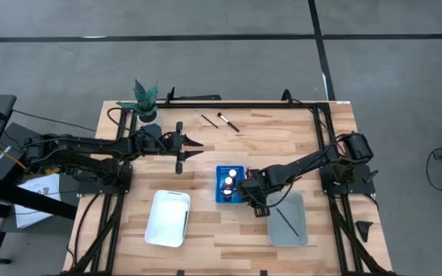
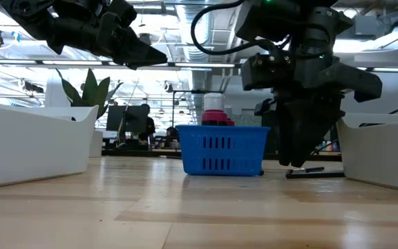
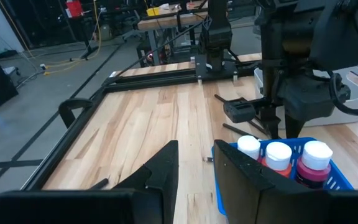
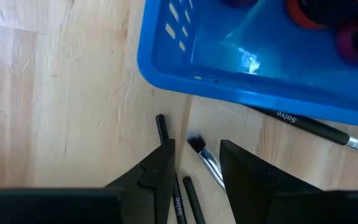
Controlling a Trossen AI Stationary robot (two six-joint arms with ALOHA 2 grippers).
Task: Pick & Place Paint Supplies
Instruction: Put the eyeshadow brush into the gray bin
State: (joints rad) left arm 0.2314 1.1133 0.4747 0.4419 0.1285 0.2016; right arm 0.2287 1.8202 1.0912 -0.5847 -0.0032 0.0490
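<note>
Several thin dark-handled brushes (image 4: 197, 158) lie on the worktop (image 1: 282, 146) just beside the blue rack (image 1: 229, 184), directly under the right pincer (image 4: 196, 163). Only the right wrist view shows them plainly: one with a metal ferrule and a dark tuft lies between the pincer's fingers, two bare dark handle ends lie alongside it, and a longer brush (image 4: 316, 127) with white lettering runs along the rack's wall. The low view gives just a dark handle (image 2: 315, 173) flat on the wood at the foot of that pincer, whose tips reach down almost to the worktop. Its fingers stand narrowly apart on either side of the brush, and they grip nothing.

In the rack stand paint bottles (image 3: 278, 157), red-bodied with white caps (the left wrist view shows three caps in a row; the low view shows only one top above the rim). From above, two more brushes (image 1: 219, 119) lie on the far side of the worktop, well apart from the rack, one brush (image 1: 288, 220) lies in the grey tray (image 1: 276, 234) to the right, and another dark brush (image 1: 185, 218) rests along the edge of the white tray (image 1: 163, 222) to the left.

The left pincer (image 1: 194, 146) hangs above the worktop, away from the rack, its fingers a little apart and empty. A potted plant (image 1: 146, 100) stands at the far left corner.
</note>
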